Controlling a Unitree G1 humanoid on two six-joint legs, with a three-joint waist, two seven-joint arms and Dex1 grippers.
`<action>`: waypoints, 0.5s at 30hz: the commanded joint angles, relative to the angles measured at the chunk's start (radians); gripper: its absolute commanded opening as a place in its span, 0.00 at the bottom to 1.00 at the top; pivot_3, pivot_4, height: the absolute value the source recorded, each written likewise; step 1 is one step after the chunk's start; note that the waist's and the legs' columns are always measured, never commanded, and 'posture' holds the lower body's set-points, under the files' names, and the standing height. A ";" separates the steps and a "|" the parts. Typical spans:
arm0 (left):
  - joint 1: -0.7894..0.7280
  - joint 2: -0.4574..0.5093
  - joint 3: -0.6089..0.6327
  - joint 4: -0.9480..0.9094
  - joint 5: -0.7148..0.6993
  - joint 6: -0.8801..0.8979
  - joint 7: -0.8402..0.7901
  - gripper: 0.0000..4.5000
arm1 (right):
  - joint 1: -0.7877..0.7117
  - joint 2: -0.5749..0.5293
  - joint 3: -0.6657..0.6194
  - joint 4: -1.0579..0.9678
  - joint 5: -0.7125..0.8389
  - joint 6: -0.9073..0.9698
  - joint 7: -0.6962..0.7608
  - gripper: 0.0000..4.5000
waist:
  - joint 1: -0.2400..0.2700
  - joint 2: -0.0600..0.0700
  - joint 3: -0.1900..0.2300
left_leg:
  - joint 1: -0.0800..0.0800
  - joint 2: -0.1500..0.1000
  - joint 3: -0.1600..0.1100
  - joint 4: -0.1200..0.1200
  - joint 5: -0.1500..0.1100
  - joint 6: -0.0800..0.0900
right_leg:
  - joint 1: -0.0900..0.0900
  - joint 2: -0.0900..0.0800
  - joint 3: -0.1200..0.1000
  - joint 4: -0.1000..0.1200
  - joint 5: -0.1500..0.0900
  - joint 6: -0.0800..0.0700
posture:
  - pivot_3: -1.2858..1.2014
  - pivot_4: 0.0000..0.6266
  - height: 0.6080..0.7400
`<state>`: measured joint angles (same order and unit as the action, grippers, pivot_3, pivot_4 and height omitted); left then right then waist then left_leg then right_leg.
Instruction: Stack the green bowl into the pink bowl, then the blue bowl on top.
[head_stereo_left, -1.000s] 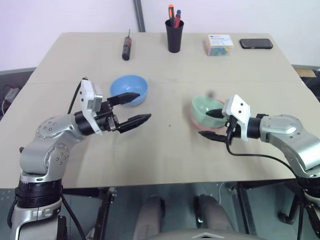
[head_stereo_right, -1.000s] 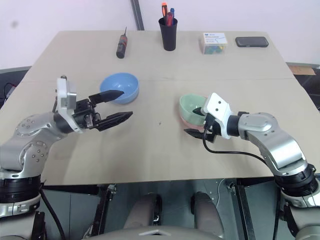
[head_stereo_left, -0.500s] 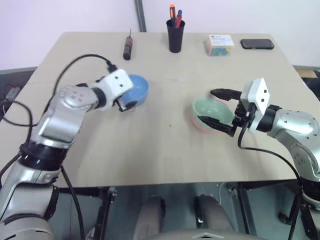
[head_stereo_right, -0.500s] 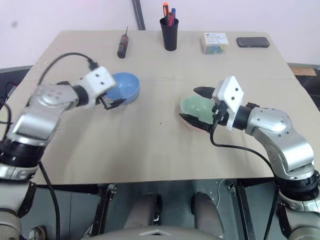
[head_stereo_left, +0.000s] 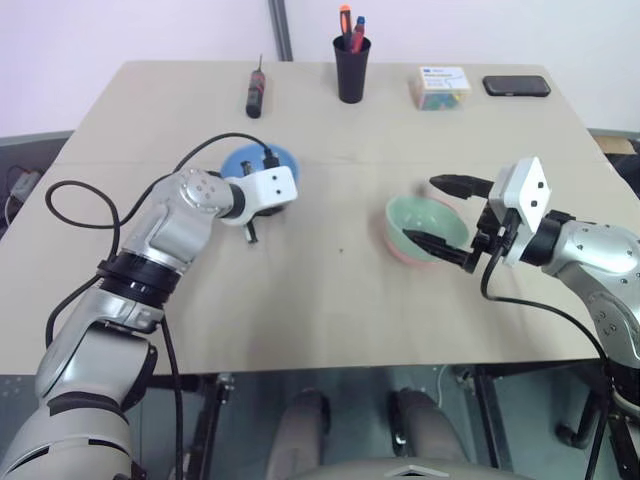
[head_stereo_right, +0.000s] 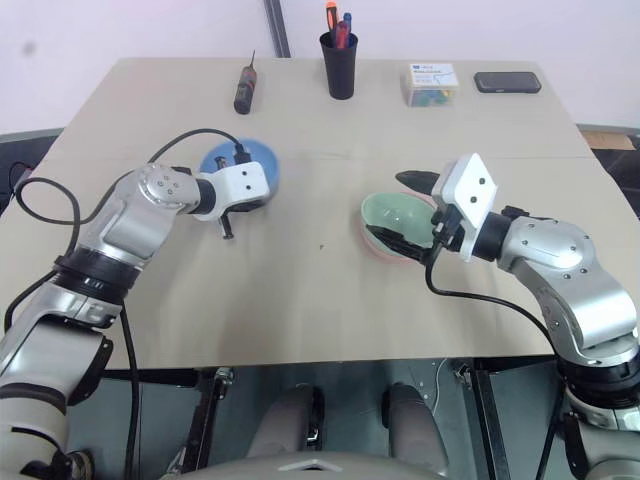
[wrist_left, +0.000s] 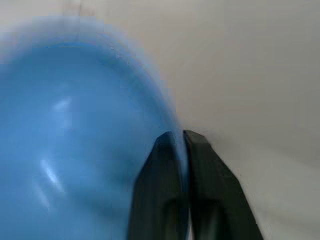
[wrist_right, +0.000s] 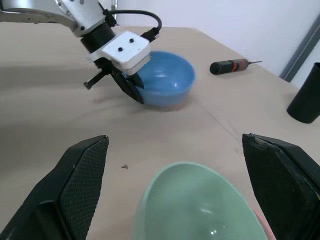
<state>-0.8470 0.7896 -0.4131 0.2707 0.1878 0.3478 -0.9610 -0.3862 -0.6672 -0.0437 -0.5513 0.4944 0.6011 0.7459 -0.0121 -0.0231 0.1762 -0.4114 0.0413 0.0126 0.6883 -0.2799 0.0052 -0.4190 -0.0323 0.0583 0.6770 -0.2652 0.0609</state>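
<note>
The left gripper (wrist_left: 181, 142) is pinched tight on the near rim of the blue bowl (head_stereo_left: 252, 159) — one finger inside, one outside, as the wrist view shows. That bowl sits on the table (head_stereo_left: 300, 300) at the left. Over on the right, the green bowl (head_stereo_left: 424, 222) is nested in the pink bowl (head_stereo_left: 400, 250), of which just a sliver of rim peeks out. The right gripper (head_stereo_left: 447, 213) is spread wide around the green bowl — looks like it isn't touching it, though that's hard to call from here.
</note>
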 joint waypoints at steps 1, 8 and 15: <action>-0.025 -0.001 0.083 -0.085 -0.065 -0.016 -0.062 0.04 | 0.023 -0.018 -0.054 -0.050 0.001 -0.029 -0.015 1.00 | 0.000 0.000 0.000 | -0.002 0.000 -0.001 0.001 0.000 0.000 | -0.001 0.000 -0.001 0.000 0.000 0.000 | 0.52 0.24 1.00; -0.077 -0.073 0.151 -0.274 -0.287 -0.041 -0.249 0.04 | 0.226 -0.037 -0.224 -0.170 0.054 -0.015 -0.047 1.00 | 0.018 0.000 0.000 | -0.005 -0.002 -0.004 0.001 0.000 0.000 | -0.001 -0.002 -0.005 -0.001 0.000 0.000 | 0.52 0.24 1.00; -0.282 -0.268 0.083 -0.072 -0.335 -0.165 -0.394 0.04 | 0.590 -0.003 -0.550 -0.339 0.173 0.000 -0.047 1.00 | 0.026 0.001 -0.001 | -0.003 -0.002 -0.009 0.005 0.000 0.000 | 0.005 -0.001 -0.009 0.000 0.000 0.000 | 0.52 0.24 1.00</action>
<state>-1.0844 0.5604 -0.3208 0.1337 -0.1426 0.2502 -1.3249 0.1556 -0.6771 -0.4928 -0.8173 0.6238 0.6209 0.6939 0.0144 -0.0220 0.1755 -0.4134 0.0387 0.0038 0.6949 -0.2798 0.0052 -0.4131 -0.0338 0.0501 0.6767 -0.2652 0.0611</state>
